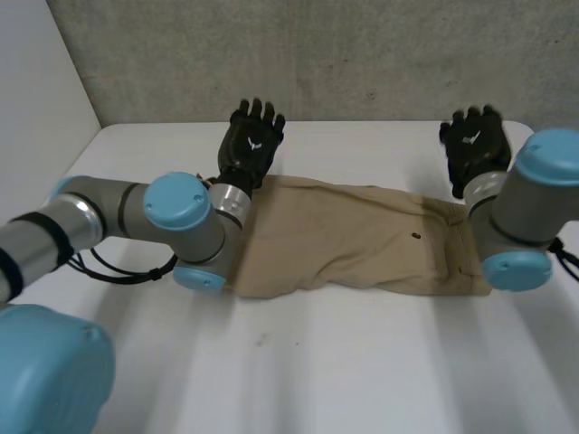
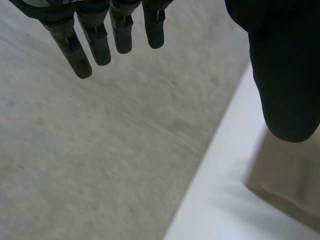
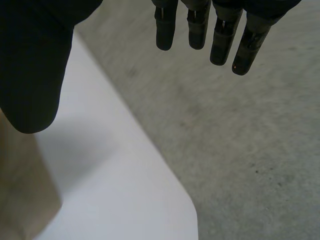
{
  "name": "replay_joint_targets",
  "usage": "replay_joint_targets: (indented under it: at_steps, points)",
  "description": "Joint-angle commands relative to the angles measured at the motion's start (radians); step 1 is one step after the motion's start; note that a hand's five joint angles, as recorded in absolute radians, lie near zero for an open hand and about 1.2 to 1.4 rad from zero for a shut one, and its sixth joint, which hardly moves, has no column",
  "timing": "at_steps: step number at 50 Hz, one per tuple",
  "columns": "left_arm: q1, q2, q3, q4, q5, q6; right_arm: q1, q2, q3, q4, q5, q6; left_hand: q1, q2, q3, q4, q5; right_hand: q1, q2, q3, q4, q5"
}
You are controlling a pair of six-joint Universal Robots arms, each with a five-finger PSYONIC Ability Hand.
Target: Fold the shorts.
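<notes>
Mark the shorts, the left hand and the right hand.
shorts point(image 1: 362, 240): head view, middle of the tan fabric.
left hand point(image 1: 254, 145): head view, middle of the hand.
right hand point(image 1: 474, 149): head view, middle of the hand.

In the head view, the left arm point(image 1: 185, 212) covers one end of the shorts point(image 1: 353, 240) and the right arm point(image 1: 520, 217) covers the other. A dark spot point(image 1: 416, 237) on the cloth is too small to identify. In each wrist view, the thumb of the left hand point(image 2: 285, 75) or right hand point(image 3: 35, 60) overlaps a corner of the shorts, and the picture's edge cuts off the rest.
</notes>
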Motion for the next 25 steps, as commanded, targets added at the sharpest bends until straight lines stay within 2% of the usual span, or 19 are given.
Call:
replay_joint_targets:
  at_steps: [1, 5, 6, 11, 17, 25]
  points:
    - [-0.014, 0.245, -0.263, 0.056, -0.025, -0.063, -0.032, -0.221, 0.116, 0.114, -0.088, 0.240, -0.021, -0.030, -0.042, -0.032, -0.049, -0.034, -0.051, -0.041, -0.065, -0.073]
    - [-0.010, 0.380, -0.404, 0.016, -0.039, -0.179, -0.088, -0.273, 0.173, 0.265, -0.178, 0.275, -0.021, -0.030, -0.042, -0.032, -0.049, -0.034, -0.051, -0.041, -0.065, -0.073]
    - [-0.008, 0.403, -0.432, -0.001, -0.036, -0.210, -0.102, -0.288, 0.200, 0.329, -0.215, 0.287, -0.021, -0.030, -0.042, -0.032, -0.049, 0.022, 0.005, 0.015, -0.009, -0.017]
    - [0.003, 0.484, -0.549, -0.155, 0.002, -0.426, -0.136, -0.315, 0.298, 0.444, -0.304, 0.314, 0.041, 0.032, 0.020, 0.030, 0.014, 0.319, 0.302, 0.312, 0.288, 0.280]
    - [0.036, 0.487, -0.613, -0.301, 0.019, -0.566, -0.174, -0.316, 0.436, 0.383, -0.344, 0.314, 0.041, 0.032, 0.020, 0.031, 0.014, 0.508, 0.491, 0.501, 0.476, 0.468]
    - [0.064, 0.481, -0.662, -0.320, 0.015, -0.574, -0.183, -0.281, 0.542, 0.172, -0.335, 0.291, 0.032, 0.024, 0.011, 0.022, 0.005, 0.578, 0.561, 0.571, 0.547, 0.539]
